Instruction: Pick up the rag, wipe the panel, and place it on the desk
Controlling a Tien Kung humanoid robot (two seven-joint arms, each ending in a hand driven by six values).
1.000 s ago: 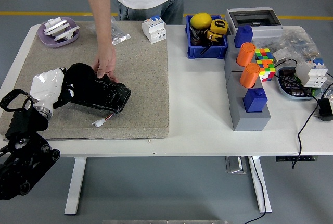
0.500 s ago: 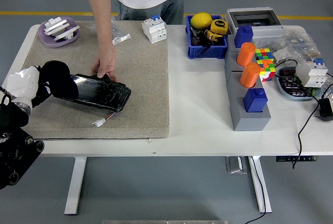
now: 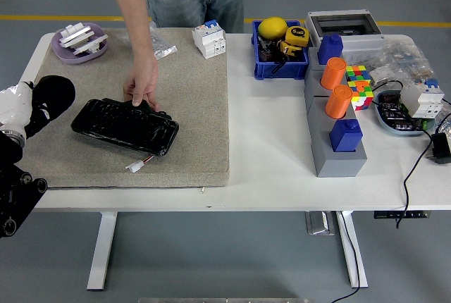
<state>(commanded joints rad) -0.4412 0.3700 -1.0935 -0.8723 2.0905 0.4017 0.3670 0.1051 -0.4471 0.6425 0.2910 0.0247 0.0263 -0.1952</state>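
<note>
A glossy black panel (image 3: 125, 127) lies on the beige mat (image 3: 190, 91), with a small white connector on a wire (image 3: 135, 165) at its near edge. My left hand (image 3: 28, 109), white with a black arm, is at the table's left edge, shut on a black rag (image 3: 55, 94). The rag is off the panel, just left of its left end. A person's hand (image 3: 141, 83) presses on the panel's far edge. My right hand is out of view.
A purple dish with white parts (image 3: 79, 41) and a plastic bag (image 3: 156, 41) lie at the mat's back. White breakers (image 3: 209, 39), a blue bin with tools (image 3: 279, 49), a grey block with orange cylinders (image 3: 337, 127), a colour cube (image 3: 358, 86) and cables stand to the right.
My left hand has slid left with the rag, off the panel to the table's left edge. The panel now shows whole. The person's hand has stayed on its far edge.
</note>
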